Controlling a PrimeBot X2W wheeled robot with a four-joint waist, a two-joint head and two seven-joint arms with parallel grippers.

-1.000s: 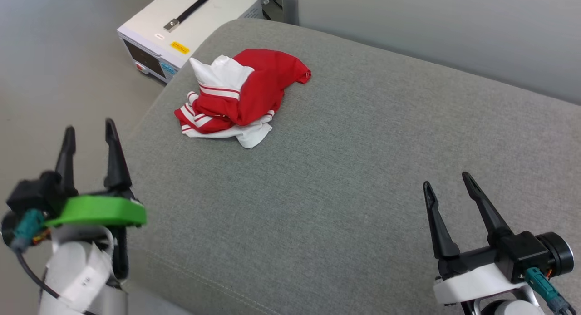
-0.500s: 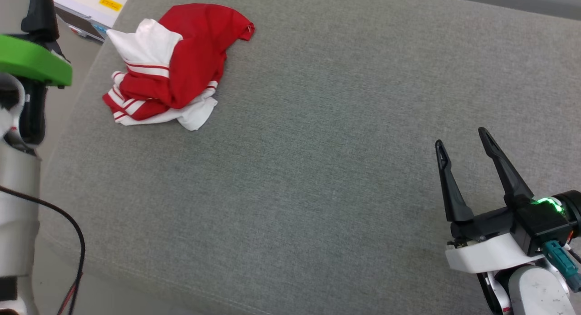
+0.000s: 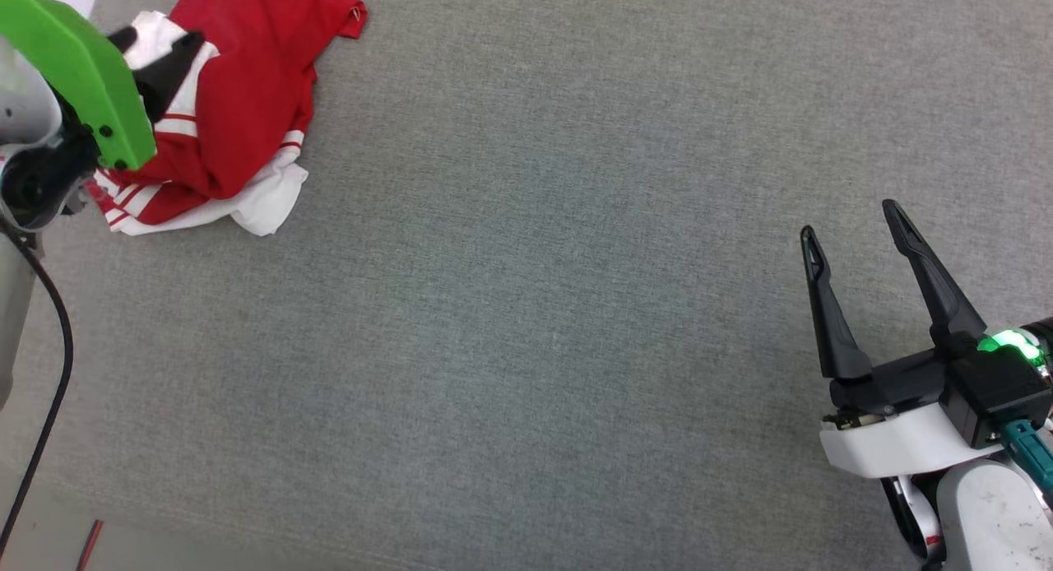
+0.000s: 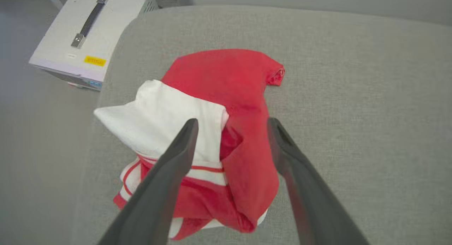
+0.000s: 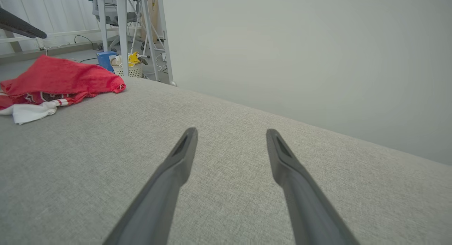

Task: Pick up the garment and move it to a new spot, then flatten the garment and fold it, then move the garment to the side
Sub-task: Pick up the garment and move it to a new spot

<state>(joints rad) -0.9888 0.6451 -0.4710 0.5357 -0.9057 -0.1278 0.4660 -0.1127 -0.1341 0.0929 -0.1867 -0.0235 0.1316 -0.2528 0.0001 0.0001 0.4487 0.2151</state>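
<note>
Crumpled garment [image 3: 238,102] on grey cushion [image 3: 576,308]; both grippers spread.
The garment lies bunched at the cushion's far left corner. The left gripper [image 4: 232,122] hangs just above it, jaws wide, holding nothing. The right gripper [image 3: 851,219] sits well apart at near right, jaws wide, empty.

A grey woven cushion [image 3: 576,308] spans the frame, with a white case [image 4: 106,29] bearing a black handle [image 4: 90,21] and a yellow label [image 4: 94,60] beside its rounded corner at the left wrist view's upper left, while metal frame legs [image 5: 122,33], a blue box [image 5: 106,59] and a white basket [image 5: 129,71] stand at the right wrist view's upper left.
</note>
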